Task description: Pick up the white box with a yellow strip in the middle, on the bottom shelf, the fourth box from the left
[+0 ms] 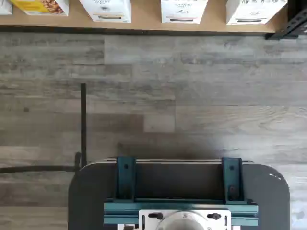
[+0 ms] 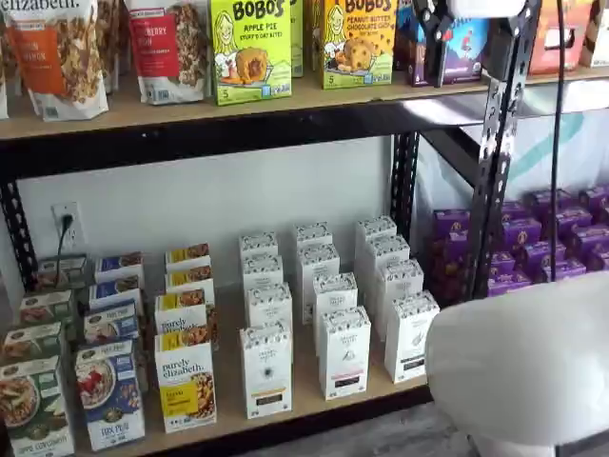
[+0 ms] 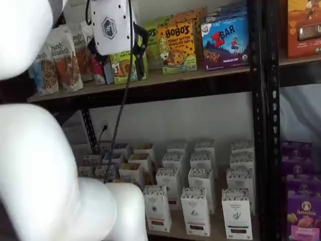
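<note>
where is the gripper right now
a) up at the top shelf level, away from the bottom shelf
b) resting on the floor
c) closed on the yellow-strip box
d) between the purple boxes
a: in a shelf view the gripper hangs in front of the top-shelf goods, well above the yellow-strip box standing untouched on the bottom shelf; its fingers show side-on, so open or shut is unclear.
</note>
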Robot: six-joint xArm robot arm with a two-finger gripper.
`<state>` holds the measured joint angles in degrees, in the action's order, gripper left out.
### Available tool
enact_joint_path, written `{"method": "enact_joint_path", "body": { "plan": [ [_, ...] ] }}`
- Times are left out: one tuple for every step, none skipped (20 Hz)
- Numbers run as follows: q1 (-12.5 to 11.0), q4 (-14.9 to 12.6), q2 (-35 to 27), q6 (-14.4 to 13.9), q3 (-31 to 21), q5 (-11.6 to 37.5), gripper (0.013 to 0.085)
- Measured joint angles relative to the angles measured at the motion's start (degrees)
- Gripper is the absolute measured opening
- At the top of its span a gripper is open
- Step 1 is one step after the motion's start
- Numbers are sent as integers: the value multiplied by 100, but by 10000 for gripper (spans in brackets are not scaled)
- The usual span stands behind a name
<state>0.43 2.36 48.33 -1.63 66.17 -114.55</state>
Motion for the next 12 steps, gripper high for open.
{"method": "enact_joint_path", "body": {
  "plan": [
    [-99, 105, -11, 47, 8, -23, 850],
    [-252, 272, -16, 117, 12, -43, 850],
    [-279, 315, -16, 133, 12, -49, 850],
    [-278, 321, -16, 135, 13, -56, 850],
    [-270, 316, -14, 134, 11, -57, 850],
    [-250, 297, -10, 125, 3, -49, 850],
    [-211, 262, -3, 104, -15, -31, 850],
    [-164, 225, 7, 77, -41, 0, 850],
    [-96, 176, 26, 32, -91, 62, 850],
    [-26, 133, 48, -17, -151, 137, 850],
    [28, 109, 63, -59, -207, 204, 850],
    [115, 64, 86, -125, -297, 307, 850]
  ]
}}
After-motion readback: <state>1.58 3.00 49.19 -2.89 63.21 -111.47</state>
